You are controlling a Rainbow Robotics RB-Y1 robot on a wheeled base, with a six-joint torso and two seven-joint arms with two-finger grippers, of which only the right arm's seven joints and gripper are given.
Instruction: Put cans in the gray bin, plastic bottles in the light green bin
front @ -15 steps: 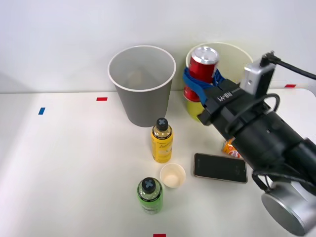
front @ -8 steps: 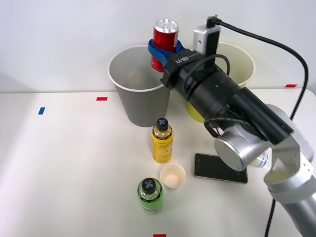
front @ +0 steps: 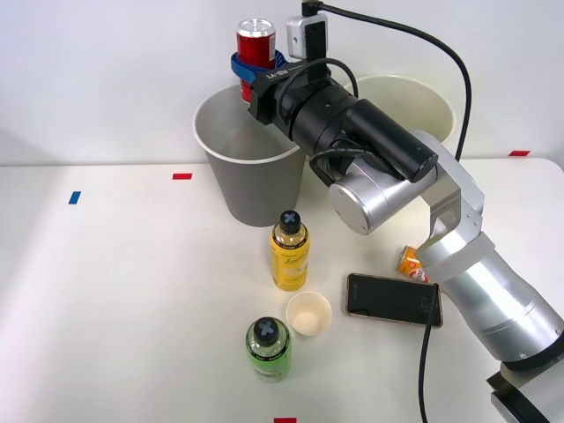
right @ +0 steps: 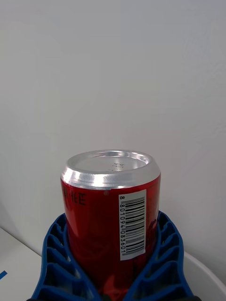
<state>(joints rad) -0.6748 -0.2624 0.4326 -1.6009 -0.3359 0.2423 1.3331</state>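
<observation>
The gray bin (front: 254, 154) stands open-mouthed. Above its rim, the right gripper (front: 256, 70) pinches the red can (front: 256, 44), upright, silver end up (barcode 8801094083601 (right: 132, 225) reads vertically, with letters "HEE" beside it).

Right arm (front: 458, 256): silver-grey cylindrical links, rounded joint cap. Forearm section (front: 352, 123) matte black, white lettering noted near its front end. Small silver camera box (front: 306, 37) mounted on top; black cable looped from it. Fingers (right: 56, 263) blue, ribbed.
</observation>
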